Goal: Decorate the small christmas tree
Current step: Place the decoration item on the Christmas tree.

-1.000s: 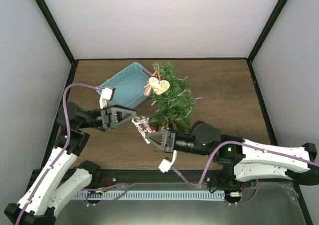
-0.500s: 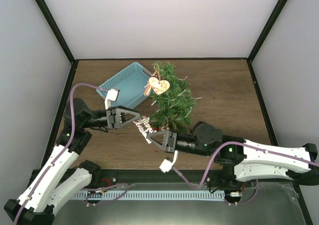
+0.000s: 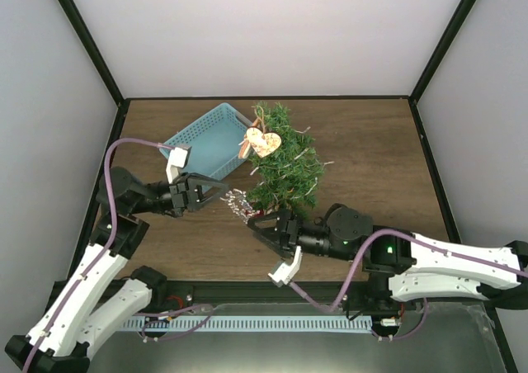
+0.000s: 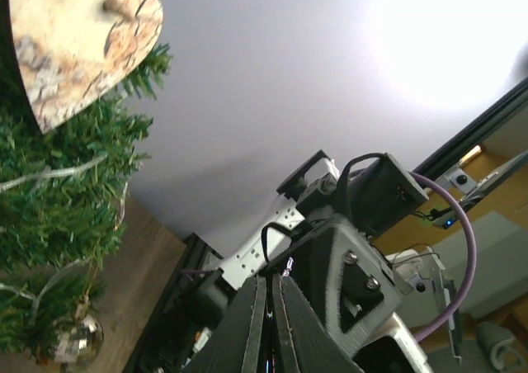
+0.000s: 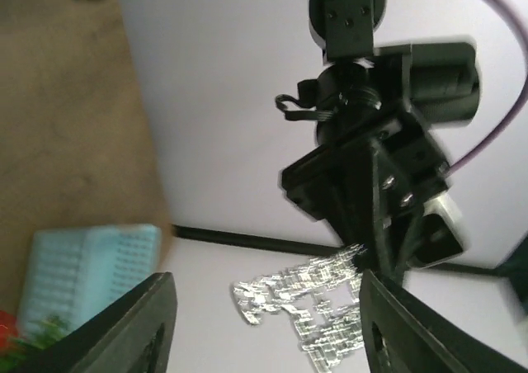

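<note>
Small christmas tree (image 3: 285, 165): stands upright toward the far middle of the table (image 3: 371, 167), just right of the light-blue basket (image 3: 202, 142).
Left gripper (image 3: 216, 195): jaws closed on one end of the silver glitter ornament (image 3: 237, 201), held above the table just left of the tree's lower branches.
Right gripper (image 3: 254, 221): jaws apart, holding nothing, just on the near side of the ornament.
Step in hand: judged to be hanging the ornament on a free branch.
Technique: approach from the left and slide it over a branch tip. Release only once it rests there. Its hanging loop cannot be made out, so locate it first.
Obstructions: pull the right gripper back toward the near edge. Avoid the wooden heart (image 3: 263, 143) and the gold bauble (image 4: 78, 340).
Risk: pressing on the branches may tip the tree.
</note>
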You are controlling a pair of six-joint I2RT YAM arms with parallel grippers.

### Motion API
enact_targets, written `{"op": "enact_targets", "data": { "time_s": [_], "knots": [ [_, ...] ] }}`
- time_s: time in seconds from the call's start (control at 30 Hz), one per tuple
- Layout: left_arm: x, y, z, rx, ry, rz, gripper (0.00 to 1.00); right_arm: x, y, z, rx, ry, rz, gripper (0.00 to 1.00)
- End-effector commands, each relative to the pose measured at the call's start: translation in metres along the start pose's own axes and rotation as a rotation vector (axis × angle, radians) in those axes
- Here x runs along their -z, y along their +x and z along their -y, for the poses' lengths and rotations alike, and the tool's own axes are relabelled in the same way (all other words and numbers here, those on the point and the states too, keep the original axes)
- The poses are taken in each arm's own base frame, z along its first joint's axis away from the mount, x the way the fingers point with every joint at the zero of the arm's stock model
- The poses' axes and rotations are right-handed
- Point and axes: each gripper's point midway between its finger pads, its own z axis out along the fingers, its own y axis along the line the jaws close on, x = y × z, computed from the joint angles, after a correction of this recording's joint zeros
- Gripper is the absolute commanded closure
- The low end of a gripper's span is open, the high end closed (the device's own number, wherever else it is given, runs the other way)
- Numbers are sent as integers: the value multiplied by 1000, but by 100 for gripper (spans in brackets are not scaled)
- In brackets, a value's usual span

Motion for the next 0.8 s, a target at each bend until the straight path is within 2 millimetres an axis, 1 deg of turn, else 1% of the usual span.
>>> {"op": "enact_targets", "data": {
  "time_s": [0.0, 0.07, 0.1, 0.17, 0.23, 0.3, 0.33, 0.37, 0.4, 0.47, 0.5, 0.53, 0.6, 0.67, 0.77],
  "knots": [
    [3, -21, 18, -152, 17, 92, 96, 15, -8, -5, -505, -44, 39, 35],
    [3, -27, 17, -173, 12, 127, 96, 21, -13, -2, -703, -46, 71, 34],
    [3, -30, 19, -188, 15, 144, 96, 24, -12, 4, -825, -27, 80, 34],
    [4, -33, 15, -213, 8, 173, 96, 32, -7, 24, -1078, 35, 94, 34],
    [4, -35, 10, -224, 1, 195, 96, 44, 9, 46, -1306, 130, 76, 35],
    [5, -37, 4, -223, 3, 231, 96, 57, 28, 63, -1542, 246, 57, 43],
    [7, -38, 3, -228, 7, 258, 96, 61, 32, 69, -1614, 278, 66, 48],
    [10, -41, 5, -242, 20, 295, 96, 64, 35, 73, -1683, 300, 72, 51],
    [11, -41, 2, -235, 32, 318, 96, 65, 40, 76, -1749, 323, 66, 53],
    [12, -39, -4, -215, 57, 346, 96, 67, 50, 77, -1854, 354, 18, 54],
    [10, -38, -10, -195, 60, 347, 96, 66, 55, 74, -1890, 367, -17, 53],
    [9, -36, -14, -184, 68, 344, 96, 68, 60, 75, -1911, 389, -39, 52],
    [7, -30, -23, -159, 86, 341, 96, 69, 64, 75, -1916, 408, -59, 51],
    [4, -25, -39, -123, 82, 332, 96, 68, 66, 74, -1908, 415, -79, 51],
    [1, -20, -51, -97, 82, 331, 96, 67, 69, 71, -1900, 413, -118, 50]
  ]
}}
